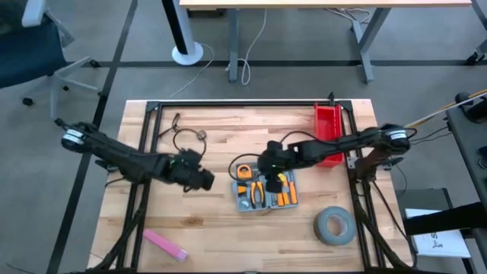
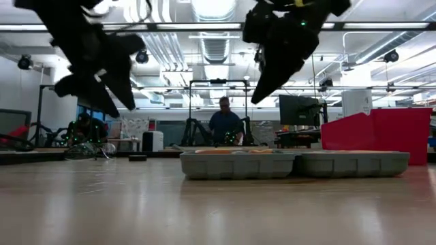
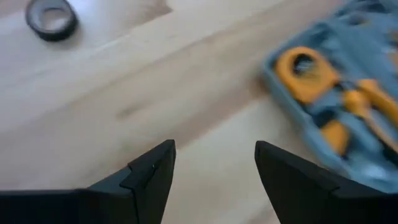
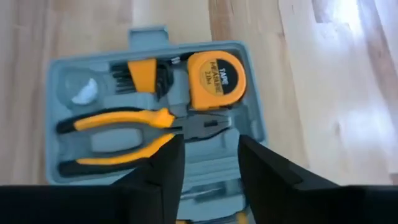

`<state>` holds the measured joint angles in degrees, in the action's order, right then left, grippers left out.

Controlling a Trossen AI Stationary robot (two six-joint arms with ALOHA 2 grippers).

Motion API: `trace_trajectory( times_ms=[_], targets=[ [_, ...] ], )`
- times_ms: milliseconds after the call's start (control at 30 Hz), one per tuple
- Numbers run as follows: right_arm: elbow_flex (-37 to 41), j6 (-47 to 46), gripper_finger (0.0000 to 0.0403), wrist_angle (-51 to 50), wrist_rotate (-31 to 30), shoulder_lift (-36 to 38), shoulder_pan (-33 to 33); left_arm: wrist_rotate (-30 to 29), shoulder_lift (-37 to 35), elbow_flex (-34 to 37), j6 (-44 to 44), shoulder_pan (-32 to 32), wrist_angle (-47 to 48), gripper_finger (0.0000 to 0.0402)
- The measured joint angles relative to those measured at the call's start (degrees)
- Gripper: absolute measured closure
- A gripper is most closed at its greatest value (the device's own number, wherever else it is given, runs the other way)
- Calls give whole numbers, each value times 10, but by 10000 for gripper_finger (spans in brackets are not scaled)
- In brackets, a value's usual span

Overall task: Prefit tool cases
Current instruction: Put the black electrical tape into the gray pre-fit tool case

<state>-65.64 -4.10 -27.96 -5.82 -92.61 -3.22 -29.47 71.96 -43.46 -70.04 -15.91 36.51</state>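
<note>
The wooden surface (image 1: pixel 213 221) carries an open blue-grey tool case (image 1: pixel 265 190) near its middle, lying flat with both halves spread. Inside the tool case sit a yellow tape measure (image 4: pixel 214 73), yellow-handled pliers (image 4: pixel 140 130) and a set of hex keys (image 4: pixel 146 73), each in its own recess. The right claw (image 4: pixel 208 162) hangs directly above the tool case, over the pliers' nose, its fingers (image 4: pixel 165 171) partly spread and holding nothing. The left claw (image 3: pixel 214 165) hovers off the surface just beside the tool case, on the side away from the red bin (image 1: pixel 329 131); its fingers (image 3: pixel 152 171) stand wide apart and empty. The red bin stands near the tool case's far corner. A grey tape roll (image 1: pixel 335 226) lies near the tool case toward the surface's front edge, and a pink strip (image 1: pixel 165 244) lies well apart from the case, at the opposite front corner.
</note>
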Motion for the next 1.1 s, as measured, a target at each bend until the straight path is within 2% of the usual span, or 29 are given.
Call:
trace_trajectory(
  times_ms=[200, 333, 400, 667, 900, 1100],
  targets=[
    [82, -55, 260, 94, -2, 60, -18, 47, 23, 0, 112, 127, 1, 166],
    [121, -83, 260, 162, -10, 95, -28, 50, 24, 0, 174, 205, -5, 160],
    [130, -84, 264, 193, -19, 105, -34, 56, 24, 0, 208, 244, -6, 160],
    [134, -77, 281, 237, -49, 110, -41, 158, 43, 0, 338, 385, -69, 175],
    [134, -73, 289, 244, -49, 110, -41, 199, 102, -8, 413, 456, -85, 183],
    [134, -67, 280, 244, -49, 110, -40, 206, 173, -55, 458, 464, -73, 176]
  ],
)
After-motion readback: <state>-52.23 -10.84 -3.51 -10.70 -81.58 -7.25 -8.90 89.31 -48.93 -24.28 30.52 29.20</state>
